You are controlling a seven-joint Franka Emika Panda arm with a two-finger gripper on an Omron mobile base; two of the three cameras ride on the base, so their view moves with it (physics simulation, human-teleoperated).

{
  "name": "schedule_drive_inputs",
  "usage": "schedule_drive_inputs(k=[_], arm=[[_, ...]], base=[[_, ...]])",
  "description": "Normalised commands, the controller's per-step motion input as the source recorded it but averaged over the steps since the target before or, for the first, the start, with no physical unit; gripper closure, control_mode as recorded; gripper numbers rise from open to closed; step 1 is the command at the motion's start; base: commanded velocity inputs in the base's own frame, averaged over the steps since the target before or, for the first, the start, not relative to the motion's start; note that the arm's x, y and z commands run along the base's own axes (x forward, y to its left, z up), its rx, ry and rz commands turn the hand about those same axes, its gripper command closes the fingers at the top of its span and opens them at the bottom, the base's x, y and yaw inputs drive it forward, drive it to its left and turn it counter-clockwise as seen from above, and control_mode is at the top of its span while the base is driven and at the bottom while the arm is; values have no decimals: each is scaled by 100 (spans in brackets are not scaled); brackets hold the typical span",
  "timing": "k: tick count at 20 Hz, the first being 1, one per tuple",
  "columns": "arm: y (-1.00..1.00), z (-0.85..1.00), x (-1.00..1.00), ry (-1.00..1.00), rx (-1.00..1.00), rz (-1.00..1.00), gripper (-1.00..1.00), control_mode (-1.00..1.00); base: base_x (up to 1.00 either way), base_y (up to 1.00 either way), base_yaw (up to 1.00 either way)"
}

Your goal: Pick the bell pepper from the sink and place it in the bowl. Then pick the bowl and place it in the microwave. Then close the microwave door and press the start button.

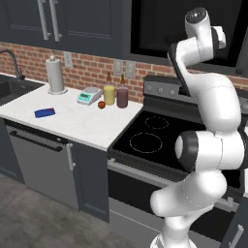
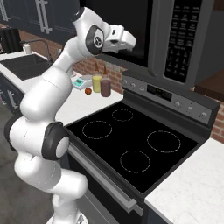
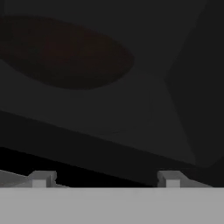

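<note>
You see one bowl (image 3: 65, 52) inside the dark microwave (image 2: 175, 39); what it holds is too dark to tell. Your gripper (image 3: 106, 178) is open and empty, just outside. Two bottles (image 1: 115, 94) stand on the counter (image 1: 82, 121).

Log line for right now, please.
tool: open, empty | pointed into microwave | bowl: inside, dim | door: cannot tell | start: not pressed
</note>
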Motion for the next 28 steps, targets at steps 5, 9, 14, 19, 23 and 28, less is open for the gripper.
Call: schedule_drive_inputs(k=[5, 9, 14, 19, 23, 28], arm=[[-6, -4, -14, -7, 0, 6, -100, -100], [12, 0, -100, -28, 0, 0, -100, -100], [16, -1, -100, -44, 0, 0, -100, -100], [13, 0, -100, -26, 0, 0, -100, -100], [7, 0, -100, -4, -1, 0, -100, -100], [13, 0, -100, -5, -7, 0, -100, -100]], base=[[0, 0, 0], [0, 0, 0], [0, 0, 0], [0, 0, 0], [0, 0, 0], [0, 0, 0]])
